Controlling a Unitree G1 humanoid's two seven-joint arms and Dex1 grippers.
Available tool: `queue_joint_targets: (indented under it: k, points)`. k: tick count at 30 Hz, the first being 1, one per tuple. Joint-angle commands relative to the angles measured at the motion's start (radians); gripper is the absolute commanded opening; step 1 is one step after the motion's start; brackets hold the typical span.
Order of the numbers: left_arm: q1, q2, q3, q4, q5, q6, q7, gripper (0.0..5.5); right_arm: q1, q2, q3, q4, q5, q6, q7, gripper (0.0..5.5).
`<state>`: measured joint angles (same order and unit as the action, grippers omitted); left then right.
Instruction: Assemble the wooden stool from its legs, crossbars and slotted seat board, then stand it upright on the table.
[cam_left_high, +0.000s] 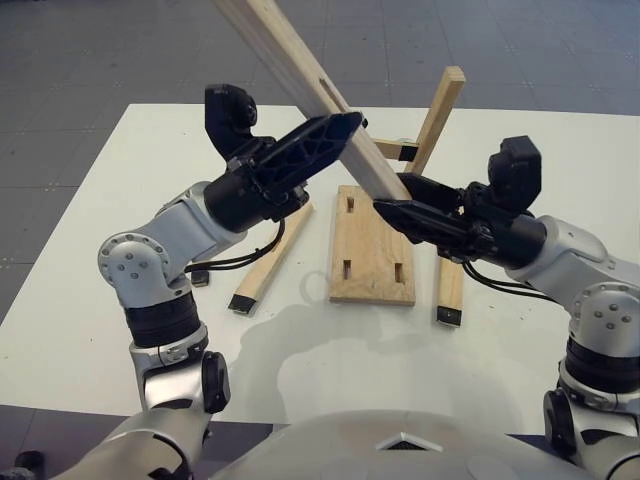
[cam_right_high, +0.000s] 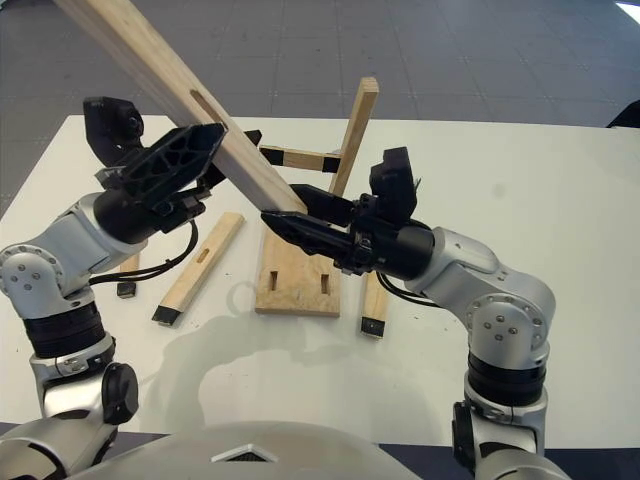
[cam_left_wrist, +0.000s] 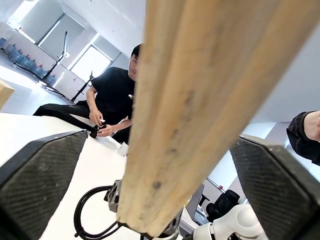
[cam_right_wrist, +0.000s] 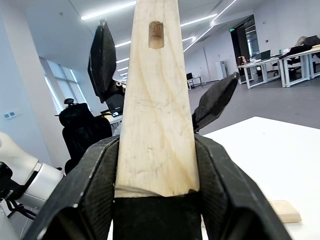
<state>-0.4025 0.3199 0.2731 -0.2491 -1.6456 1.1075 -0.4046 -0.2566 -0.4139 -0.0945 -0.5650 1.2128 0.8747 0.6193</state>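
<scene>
Right gripper: jaws clamped tight on the lower end of a long wooden leg. Left gripper: jaws spread, one finger on each side of the same leg farther up, gaps showing. Leg slants up leftward, clear of the table. Seat board lies flat beneath. Second leg flat just left of it, third just right. Fourth tilts up behind, crossbar touching it.

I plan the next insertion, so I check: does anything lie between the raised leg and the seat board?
Nothing visible does. The right gripper holds the leg by its lower end in the air over the seat board, whose visible top lies bare.
</scene>
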Motion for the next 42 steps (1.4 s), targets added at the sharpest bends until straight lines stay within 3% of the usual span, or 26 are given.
queue_joint_targets:
  k: [1, 15, 31, 32, 40, 42]
  points:
    - [0.011, 0.032, -0.023, -0.012, -0.016, -0.015, -0.021, 4.49, 0.007, -0.026, 0.003, 0.009, 0.064, 0.024, 0.011, 2.05]
    - [0.035, 0.08, -0.056, -0.01, -0.014, -0.05, -0.081, 2.33, 0.035, -0.055, 0.026, 0.037, 0.082, 0.03, 0.005, 2.05]
    - [0.063, 0.075, -0.072, -0.01, 0.029, -0.09, -0.077, 2.24, 0.043, -0.1, 0.053, 0.043, 0.106, 0.039, 0.027, 2.05]
    - [0.062, 0.076, -0.071, -0.008, 0.03, -0.091, -0.077, 2.24, 0.042, -0.1, 0.053, 0.042, 0.102, 0.035, 0.027, 2.41]
    - [0.078, 0.084, -0.078, -0.008, 0.054, -0.113, -0.082, 2.11, 0.035, -0.129, 0.062, 0.045, 0.039, 0.021, 0.039, 3.82]
    - [0.075, 0.113, -0.057, 0.008, 0.095, -0.124, -0.105, 2.11, 0.069, -0.185, 0.064, 0.05, -0.044, 0.009, 0.067, 3.85]
